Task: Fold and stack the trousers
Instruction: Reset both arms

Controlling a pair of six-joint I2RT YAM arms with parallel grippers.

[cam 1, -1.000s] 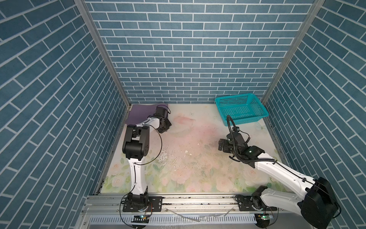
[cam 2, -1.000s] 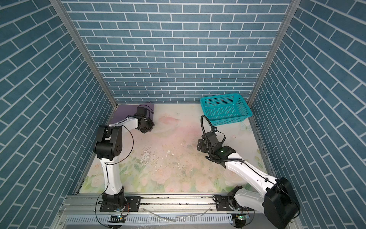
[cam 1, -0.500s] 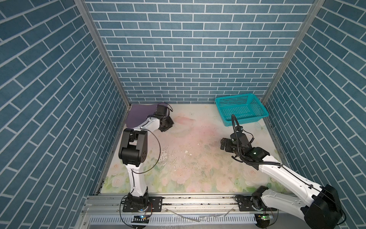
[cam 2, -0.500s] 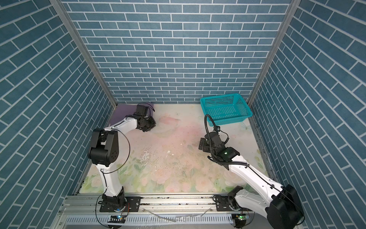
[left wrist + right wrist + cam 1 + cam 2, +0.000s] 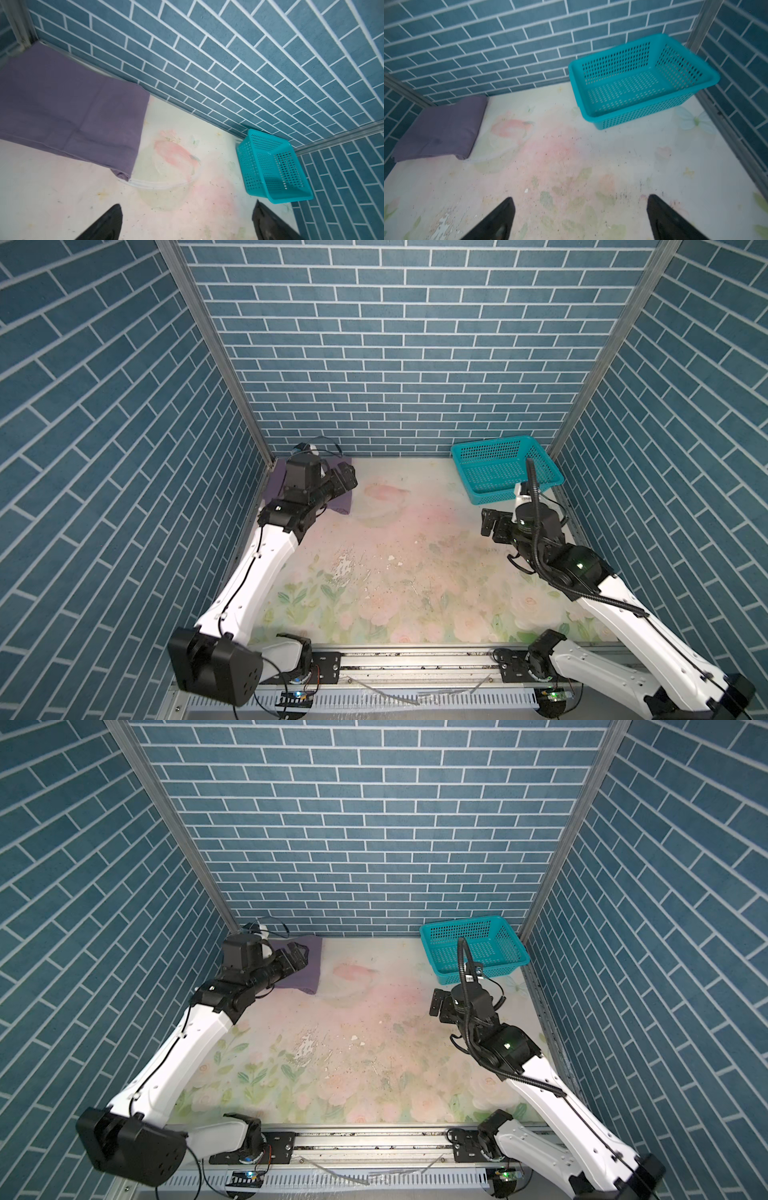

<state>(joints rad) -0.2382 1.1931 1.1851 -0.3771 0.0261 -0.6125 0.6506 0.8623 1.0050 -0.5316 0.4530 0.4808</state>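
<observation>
Backing off cleanly is the job now, I judge: the trousers (image 5: pixel 440 128) lie folded into a flat purple rectangle in the far left corner of the table (image 5: pixel 395 572), against both walls, so the folding and placing look done. The left gripper (image 5: pixel 347 477) hovers at the bundle's right edge with its fingers (image 5: pixel 110 222) spread wide and nothing between them — the left wrist view shows only bare table in the gap. Whether it clears the cloth in height the top views do not settle, so the safe move is to rise first, then draw back toward the base, jaws held apart so no pad snags the top layer and pulls the fold open. The near corner of the bundle bulges a little; a light press could flatten it, though the stack looks tidy enough without it. The right gripper (image 5: pixel 492 526) hangs well apart from the trousers, its fingers likewise wide and empty, just in front of the basket (image 5: pixel 641 113), which holds nothing — it need only stay out of the way.
</observation>
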